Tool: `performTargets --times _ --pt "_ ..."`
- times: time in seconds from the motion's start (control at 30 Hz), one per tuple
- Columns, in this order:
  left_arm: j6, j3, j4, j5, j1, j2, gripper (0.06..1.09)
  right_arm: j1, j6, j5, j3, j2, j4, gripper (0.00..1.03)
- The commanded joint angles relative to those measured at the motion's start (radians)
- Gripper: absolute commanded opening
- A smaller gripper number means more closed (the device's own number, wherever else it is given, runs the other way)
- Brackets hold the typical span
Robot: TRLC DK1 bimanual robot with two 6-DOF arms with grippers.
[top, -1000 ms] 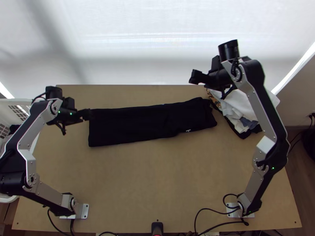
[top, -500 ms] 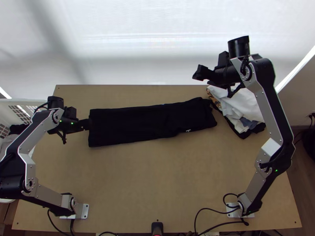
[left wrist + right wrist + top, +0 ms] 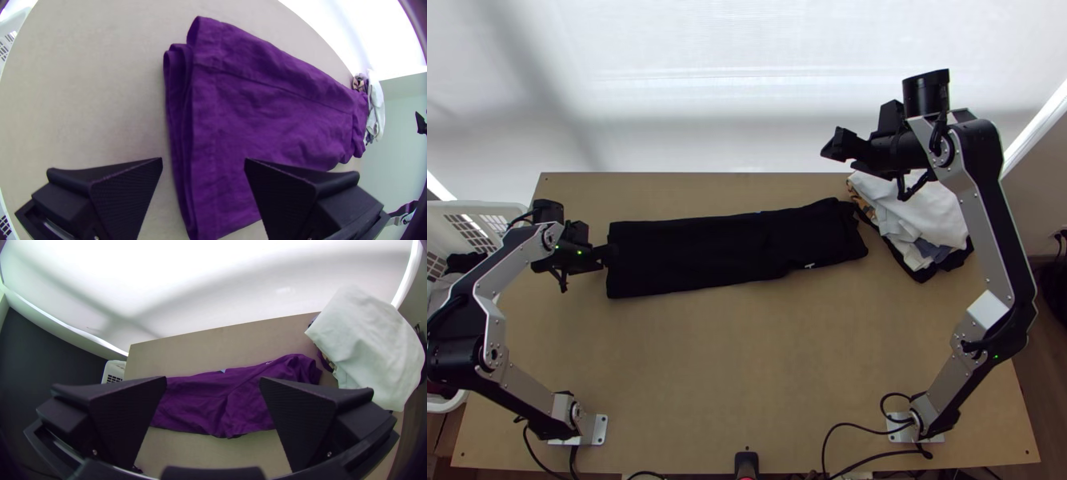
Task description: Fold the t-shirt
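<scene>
"Dark cloth t-shirt (image 3: 699,252) laid where?"

"Folded into a long strip on the light wooden table (image 3: 747,368), nearer the far edge; right end rumpled, just beside a heap of white and dark clothes (image 3: 915,212)."

"And fingers?"

"Parted on the black left gripper (image 3: 203,160), at the strip's left end; parted on the black right gripper (image 3: 213,378) too, high by the far edge. Nothing pinched in either."

"Handling?"

"Probably light, soft and limp, hardly slippery. Best pinched through every layer at the left end; might fan apart if nipped shallow."

"Views compared?"

"From the left wrist, layers stacked at that end; from the top, small white print (image 3: 809,266) towards the near side."
</scene>
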Motion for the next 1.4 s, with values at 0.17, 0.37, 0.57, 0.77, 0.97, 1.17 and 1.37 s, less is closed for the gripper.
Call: performTargets --times 0.17,0.37,0.57,0.77,0.97,1.17,1.37 --pt "-0.005 0.010 0.030 0.028 0.010 0.081 0.94 -0.005 0.031 -0.008 0.029 -0.031 -0.013 0.98" --pt "-0.028 0.007 0.034 0.068 -0.012 0.085 0.80 -0.002 0.039 -0.008 0.032 -0.030 -0.013 0.98" --pt "-0.088 -0.024 0.070 0.093 -0.067 0.049 0.42 0.002 0.050 -0.008 0.037 -0.026 -0.011 0.98" --pt "-0.134 -0.038 0.099 0.093 -0.056 0.017 0.10 -0.004 0.050 -0.008 0.037 -0.031 -0.013 0.98" --pt "-0.050 -0.015 0.053 0.094 0.110 0.011 0.10 -0.013 0.048 -0.008 0.031 -0.039 -0.013 0.98" --pt "0.069 0.037 -0.052 0.107 0.280 -0.024 0.10 -0.016 0.042 -0.008 0.025 -0.043 -0.013 0.98" --pt "0.070 0.088 -0.121 0.111 0.314 -0.132 0.10 -0.027 0.039 -0.008 0.022 -0.045 -0.013 0.98"
